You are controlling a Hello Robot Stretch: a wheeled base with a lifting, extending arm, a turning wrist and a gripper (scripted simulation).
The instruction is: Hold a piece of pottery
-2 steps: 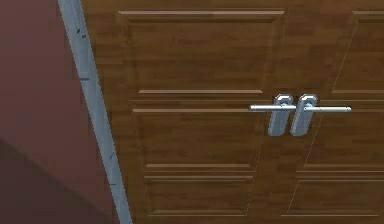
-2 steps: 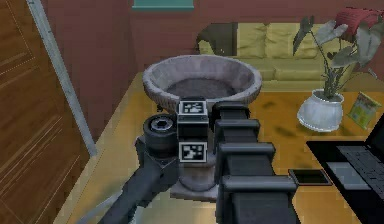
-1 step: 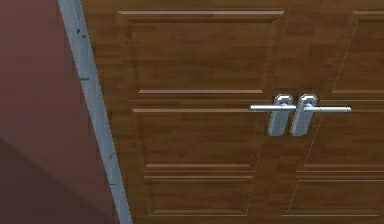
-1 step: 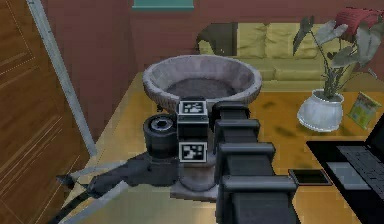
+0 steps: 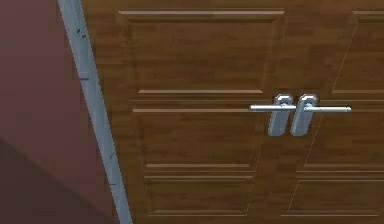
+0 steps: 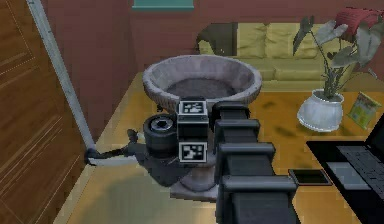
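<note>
The wide grey stone-like bowl on a pedestal (image 6: 200, 75) stands just behind the gripper (image 6: 108, 152) and rises higher than it; I cannot tell whether the gripper holds anything. I think the fingers should first be turned toward the bowl's rim and then brought to it slowly.

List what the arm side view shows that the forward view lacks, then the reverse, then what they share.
Arm side view: the dark square arm bar, the claw, a wide grey bowl on a pedestal, a yellow sofa and a white potted plant.
Forward view: two silver lever door handles.
Both: the brown panelled wooden door and its grey frame edge.
</note>
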